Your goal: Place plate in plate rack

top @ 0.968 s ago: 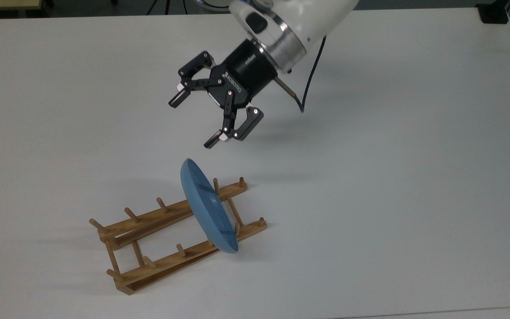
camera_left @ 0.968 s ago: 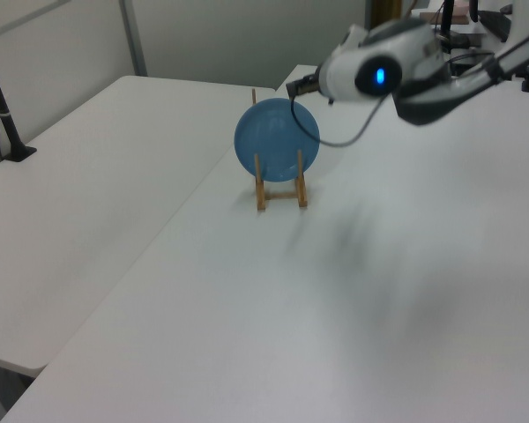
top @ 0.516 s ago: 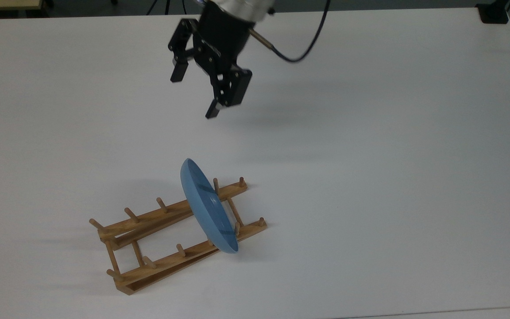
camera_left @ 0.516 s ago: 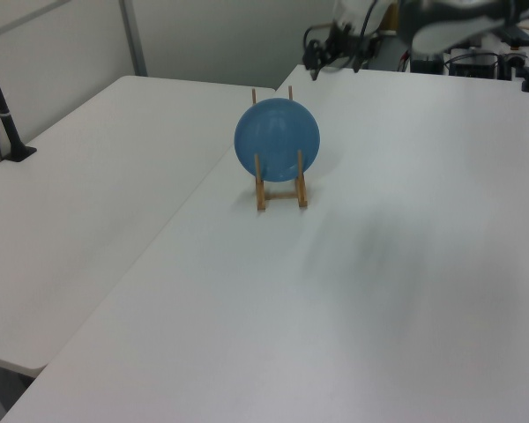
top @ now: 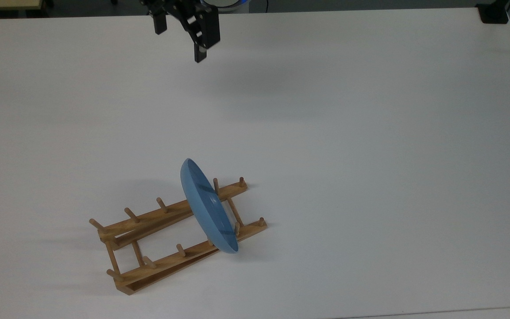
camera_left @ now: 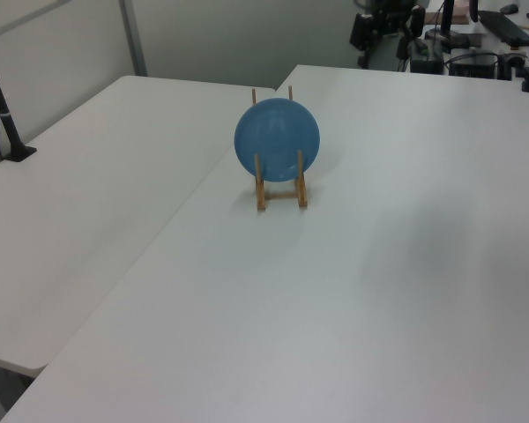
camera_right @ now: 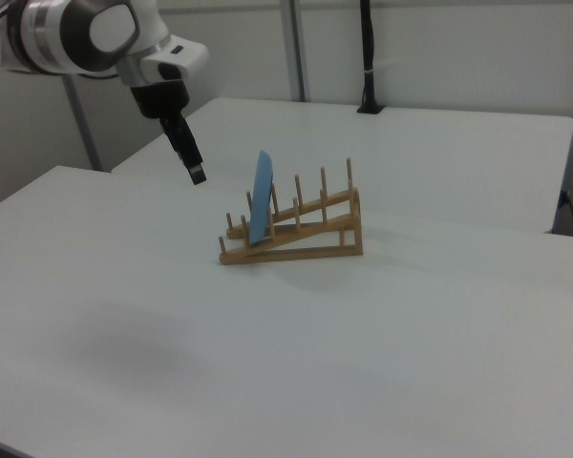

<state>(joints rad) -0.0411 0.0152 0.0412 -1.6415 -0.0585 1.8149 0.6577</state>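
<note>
the blue plate (top: 208,208) stands on edge in the wooden rack (top: 148,261), slotted between pegs near the rack's low end in the right view and leaning a little. it looks stiff, light and glossy, so probably slippery; its exposed top rim seems the sensible hold. the gripper (top: 179,33) hangs well apart above the table (top: 370,133), jaws apart and empty.

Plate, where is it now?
The plate stands on edge in the rack, between pegs near the top view's right end, far from the gripper.
</note>
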